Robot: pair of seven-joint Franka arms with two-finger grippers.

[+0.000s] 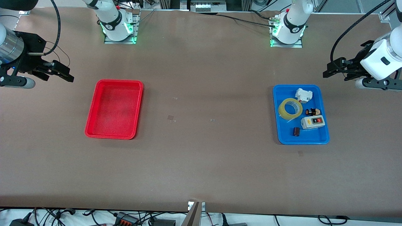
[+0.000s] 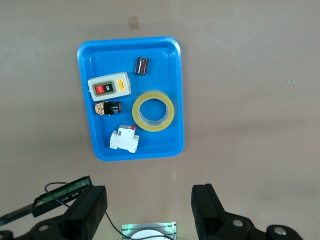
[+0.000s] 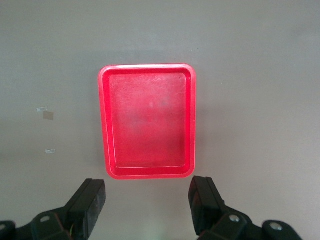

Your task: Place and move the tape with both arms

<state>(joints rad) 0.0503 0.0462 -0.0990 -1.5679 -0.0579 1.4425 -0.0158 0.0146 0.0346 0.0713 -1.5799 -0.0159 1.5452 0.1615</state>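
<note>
**Operator:** Where do my pincers stand?

**Guide:** Your left pincer [image 2: 150, 210] hangs released, fingers wide apart, over bare desk [image 1: 201, 163] just off the blue tray [image 1: 279, 131], toward the left arm's end. Your right pincer [image 3: 147, 205] is released too, over the desk beside the red tray [image 3: 104, 120], which holds nothing. Neither grasps anything.

**Operator:** And the tape?

**Guide:** Out from your left pincer, the tape [image 2: 154, 111] lies flat in the blue tray, near the tray wall that faces the middle of the desk. A white breaker [image 2: 124, 139] sits just beside it, with a small black knob [image 2: 108, 107], a grey switch box [image 2: 109, 85] and a dark cylinder [image 2: 142, 65] close by.

**Operator:** How will it handle?

**Guide:** I'd judge it light and stiff, with a smooth, slippery outer face. Take it with one finger down the wide centre hole and the other outside the ring wall, on the side away from the breaker. Squeeze moderately; a hard pinch could bend the ring oval.
</note>
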